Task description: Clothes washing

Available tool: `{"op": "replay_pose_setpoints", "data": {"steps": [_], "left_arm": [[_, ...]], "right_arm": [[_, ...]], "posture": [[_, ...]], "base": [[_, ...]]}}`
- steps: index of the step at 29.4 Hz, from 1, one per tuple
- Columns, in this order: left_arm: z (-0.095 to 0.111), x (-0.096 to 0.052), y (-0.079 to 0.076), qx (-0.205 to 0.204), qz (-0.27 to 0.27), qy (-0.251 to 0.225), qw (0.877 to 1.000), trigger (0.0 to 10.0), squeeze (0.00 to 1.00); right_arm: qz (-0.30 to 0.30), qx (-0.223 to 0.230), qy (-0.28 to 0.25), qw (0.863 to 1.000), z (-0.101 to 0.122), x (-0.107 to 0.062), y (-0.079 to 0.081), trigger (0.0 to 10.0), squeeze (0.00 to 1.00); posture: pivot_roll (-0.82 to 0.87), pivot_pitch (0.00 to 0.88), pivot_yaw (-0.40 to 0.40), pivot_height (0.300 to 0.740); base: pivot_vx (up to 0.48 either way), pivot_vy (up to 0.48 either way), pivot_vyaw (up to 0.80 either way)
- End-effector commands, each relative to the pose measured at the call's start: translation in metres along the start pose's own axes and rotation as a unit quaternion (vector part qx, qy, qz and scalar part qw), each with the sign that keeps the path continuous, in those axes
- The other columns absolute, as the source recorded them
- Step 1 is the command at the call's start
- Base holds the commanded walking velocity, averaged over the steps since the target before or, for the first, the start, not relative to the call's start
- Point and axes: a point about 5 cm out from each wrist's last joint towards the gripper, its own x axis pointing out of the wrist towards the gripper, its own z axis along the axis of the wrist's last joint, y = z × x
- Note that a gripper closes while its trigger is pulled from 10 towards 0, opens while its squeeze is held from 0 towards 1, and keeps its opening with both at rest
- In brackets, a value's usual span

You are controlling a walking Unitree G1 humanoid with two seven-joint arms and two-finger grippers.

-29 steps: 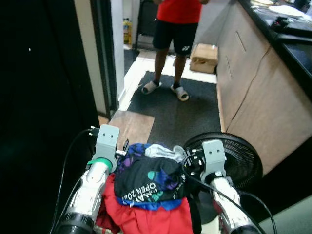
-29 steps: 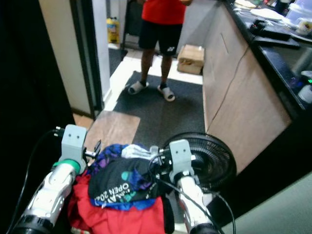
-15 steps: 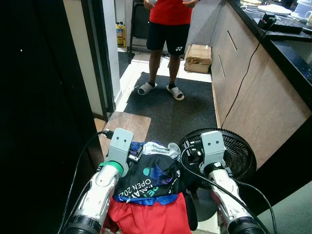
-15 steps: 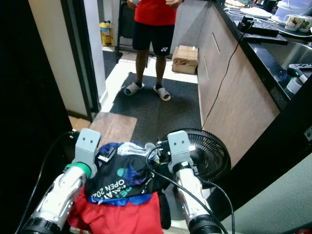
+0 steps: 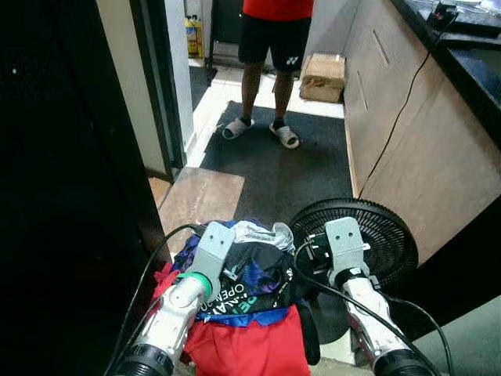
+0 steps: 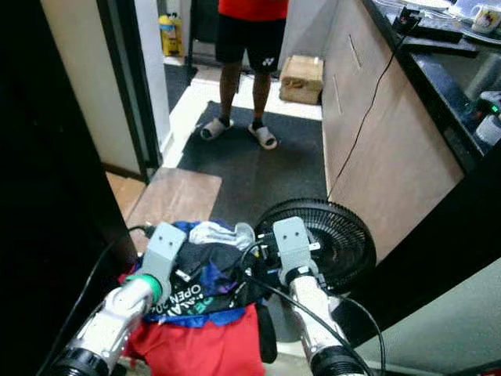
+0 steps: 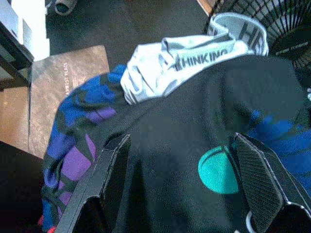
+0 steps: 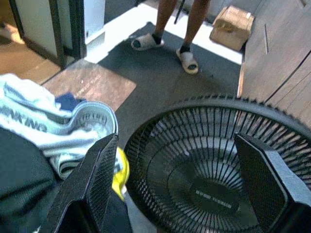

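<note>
A narrow kitchen passage: a dark floor mat (image 5: 274, 168) runs beside a wood-fronted desk (image 5: 415, 149) with a black top, and a brown doormat (image 5: 200, 207) lies at a doorway with a dark frame (image 5: 153, 86). A person in black shorts and grey slippers (image 5: 270, 47) stands at the far end of the dark mat, a cardboard box (image 5: 323, 76) just beside the feet. A black floor fan (image 5: 391, 243) lies face-up on the floor at the near end of the mat, against the desk front.

The clothes pile (image 5: 239, 305) sits just left of the fan, between the robot's two arms — a black shirt (image 7: 194, 160) with a teal dot and blue-purple patches on top, a red garment (image 5: 243, 348) beneath. White print on the black shirt reads partly "OPEN"; a pale grey waistband (image 7: 194, 53) on the pile's far edge shows "HINKING".

The left gripper (image 7: 182, 184) is spread wide over the black shirt, its fingers (image 7: 109, 179) hovering close above the cloth with nothing clasped. The right gripper (image 8: 180, 184) is likewise wide apart and empty, poised over the fan's grille beside the pile.
</note>
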Motion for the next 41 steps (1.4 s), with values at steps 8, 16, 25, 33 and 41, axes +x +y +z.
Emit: {"op": "replay_pose_setpoints", "data": {"steps": [8,16,25,33,41], "left_arm": [[-0.023,-0.006,0.004,0.015,-0.009,0.049,0.999,10.0,0.0],[-0.056,-0.018,0.008,0.025,-0.019,0.103,0.994,10.0,0.0],[-0.053,-0.016,0.009,0.02,-0.007,0.097,0.995,10.0,0.0],[-0.049,-0.014,0.013,0.015,0.004,0.09,0.996,10.0,0.0],[-0.052,-0.015,0.012,0.012,0.005,0.089,0.996,10.0,0.0]], "right_arm": [[0.001,-0.014,0.048,0.999,-0.023,-0.009,0.0,10.0,0.0],[-0.004,-0.014,0.056,0.998,-0.027,-0.012,-0.003,10.0,0.0],[0.024,-0.003,0.087,0.996,-0.037,-0.015,0.004,0.0,0.0],[0.047,0.01,0.094,0.994,-0.04,-0.016,0.013,0.0,0.0],[0.041,0.02,0.094,0.994,-0.044,-0.021,0.013,4.6,0.0]], "posture": [[0.1,0.186,0.051,0.74],[0.09,0.197,0.058,0.74],[0.1,0.184,0.047,0.74],[0.09,0.182,0.04,0.74],[0.09,0.184,0.038,0.74]], "base": [[0.0,0.0,0.0],[0.0,0.0,0.0],[0.0,0.0,0.0],[0.0,0.0,0.0],[0.0,0.0,0.0]]}}
